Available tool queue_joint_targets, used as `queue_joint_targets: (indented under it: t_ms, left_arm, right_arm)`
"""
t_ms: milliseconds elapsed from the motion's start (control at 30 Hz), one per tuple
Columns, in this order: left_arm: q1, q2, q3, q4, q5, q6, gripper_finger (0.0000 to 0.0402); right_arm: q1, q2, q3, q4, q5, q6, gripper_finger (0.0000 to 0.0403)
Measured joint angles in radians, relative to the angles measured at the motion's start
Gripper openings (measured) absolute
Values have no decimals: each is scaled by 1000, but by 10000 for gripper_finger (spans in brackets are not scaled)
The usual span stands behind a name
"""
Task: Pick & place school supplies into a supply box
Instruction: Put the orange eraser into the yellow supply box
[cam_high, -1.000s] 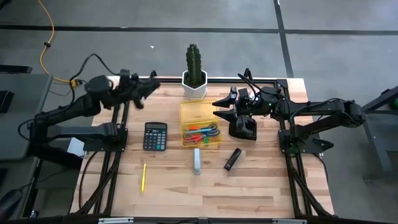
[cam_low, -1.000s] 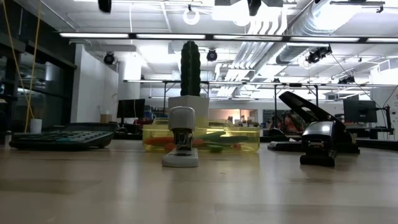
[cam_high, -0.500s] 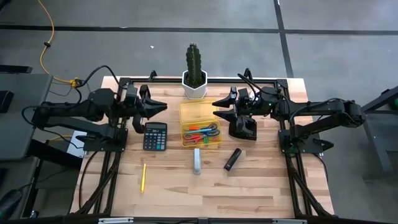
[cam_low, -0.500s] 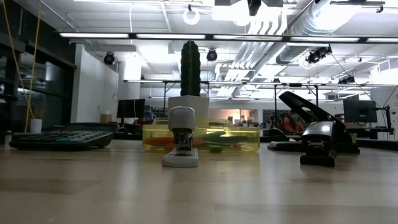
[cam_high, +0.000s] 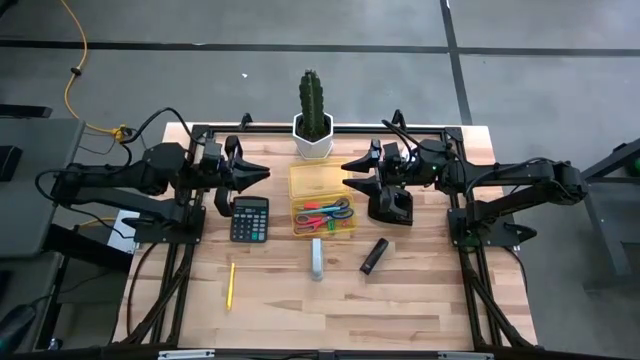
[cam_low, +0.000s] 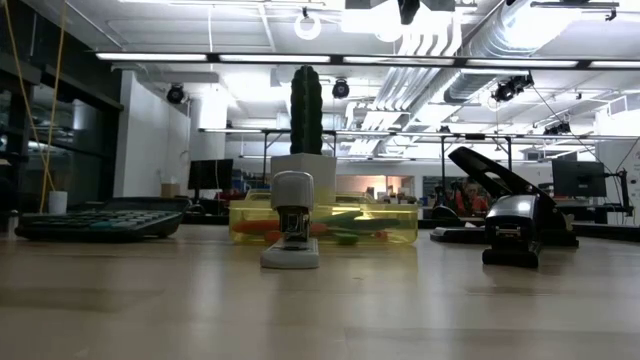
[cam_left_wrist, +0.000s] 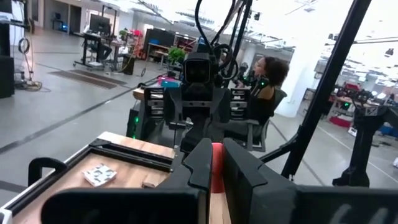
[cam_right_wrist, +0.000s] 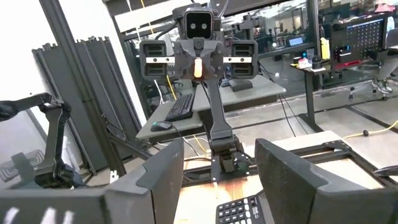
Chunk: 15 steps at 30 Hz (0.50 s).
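Note:
My left gripper (cam_high: 260, 172) hovers level over the table's left half, just beyond the black calculator (cam_high: 249, 218). It points toward the table's right and is shut on a small pink-red piece (cam_left_wrist: 216, 177). My right gripper (cam_high: 347, 173) faces it from the right, open with nothing in it, above the far right corner of the yellow supply box (cam_high: 318, 184). The box rests flat on the table and holds scissors and pens (cam_high: 325, 215) in its near half. A yellow pencil (cam_high: 231, 284) lies on the table at the near left. My left gripper pinches the small pink-red piece (cam_right_wrist: 198, 67) between its two fingers. The fingers lie level and point toward the table's right. The piece is lifted clear, high above the tabletop.
A cactus in a white pot (cam_high: 312, 130) stands behind the box. A black hole punch (cam_high: 390, 207) sits to the box's right. A grey stapler (cam_high: 316, 259) and a black stapler (cam_high: 374, 255) lie nearer. A person (cam_left_wrist: 268, 87) sits beyond the table's right side.
My left gripper has swung from the table's far left corner toward the right and near side, to above the calculator's far edge, rolling as it went. It has stayed shut. It has moved only slowly for the last half second.

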Motion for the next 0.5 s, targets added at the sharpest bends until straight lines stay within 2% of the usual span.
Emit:
queue_joint_targets:
  t_ms: [267,500]
  left_arm:
    - [0,64,0,3,-15,-18,11]
    - [0,255,16,-10,-26,-59,11]
  right_arm:
    - [0,0,0,0,0,1,190]
    - [0,0,0,1,0,1,190]
